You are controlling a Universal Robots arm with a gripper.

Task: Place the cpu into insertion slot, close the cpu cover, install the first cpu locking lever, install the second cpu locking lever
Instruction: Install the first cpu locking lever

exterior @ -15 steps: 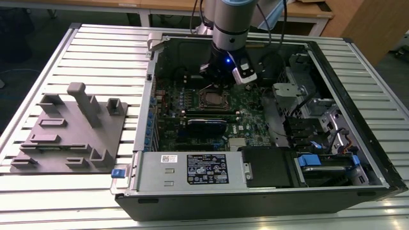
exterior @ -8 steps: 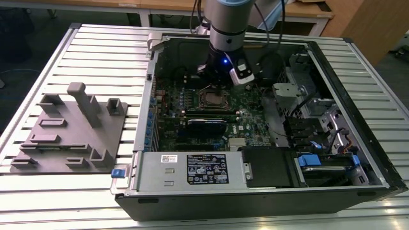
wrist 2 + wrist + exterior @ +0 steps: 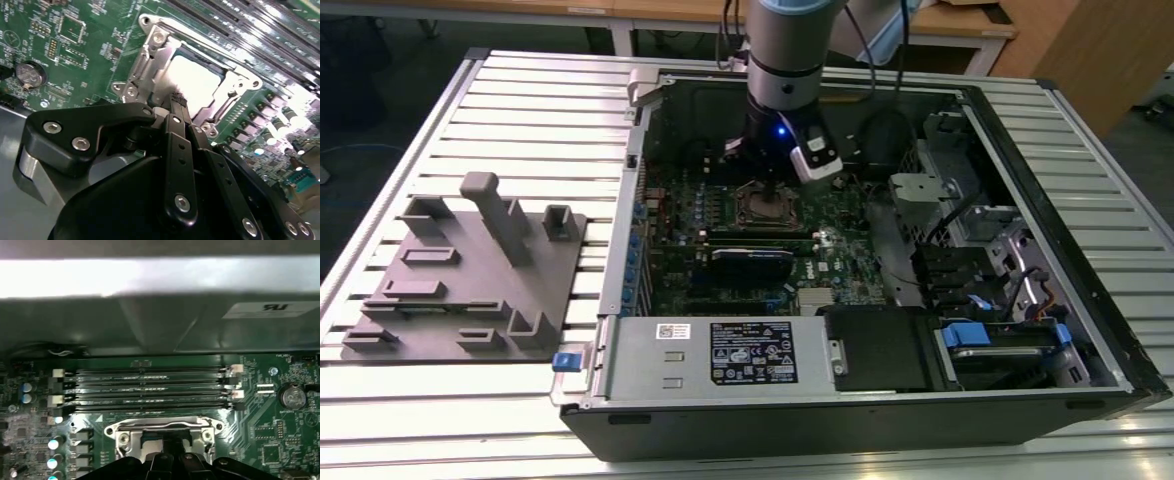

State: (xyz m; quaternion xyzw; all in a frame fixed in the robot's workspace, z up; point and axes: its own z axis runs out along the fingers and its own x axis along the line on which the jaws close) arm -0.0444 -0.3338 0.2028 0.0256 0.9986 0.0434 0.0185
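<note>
hovering low over the insertion slot (image 3: 187, 80), the gripper (image 3: 176, 102) has its fingers (image 3: 172, 112) pinched together, gripping nothing visible, tips at the slot's edge. the cpu (image 3: 192, 82) lies seated inside it. beyond run memory slots (image 3: 145, 387). board print is too small to read.

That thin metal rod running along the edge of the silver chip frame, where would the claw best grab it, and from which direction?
Probably at the locking lever's free end, coming down from above, fingers across the rod. The lever lies low along the cpu cover's side, so only its tip stands clear of the frame. The claw hangs just over the socket, fingers together. The cpu sits inside.
</note>
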